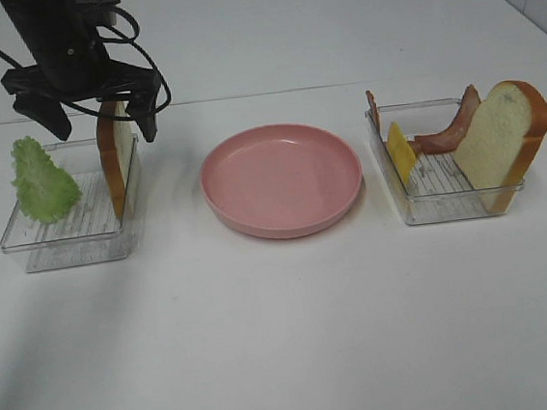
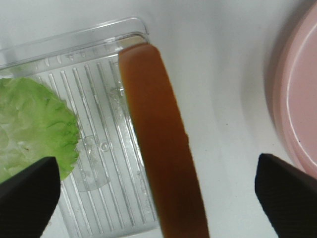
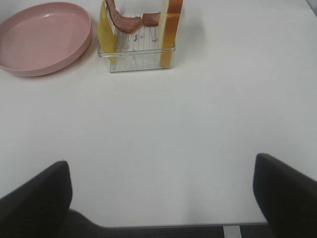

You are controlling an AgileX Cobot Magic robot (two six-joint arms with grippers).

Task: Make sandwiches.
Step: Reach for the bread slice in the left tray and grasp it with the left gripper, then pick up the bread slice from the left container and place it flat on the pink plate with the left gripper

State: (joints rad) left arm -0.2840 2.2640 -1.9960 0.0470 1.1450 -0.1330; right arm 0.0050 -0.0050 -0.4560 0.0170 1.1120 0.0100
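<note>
Though gripping nothing, straddles bread (image 2: 148,114) with left gripper (image 2: 158,191) spread wide, fingers (image 2: 25,198) either side, since propped on edge in its tray (image 2: 99,30) for an easy pinch; leaves right gripper (image 3: 161,196) agape, idle, other tray (image 3: 136,63) well ahead.

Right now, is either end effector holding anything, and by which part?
Nothing is held. The left end effector is open astride the bread slice, not touching it; the right end effector is open over the table.
</note>
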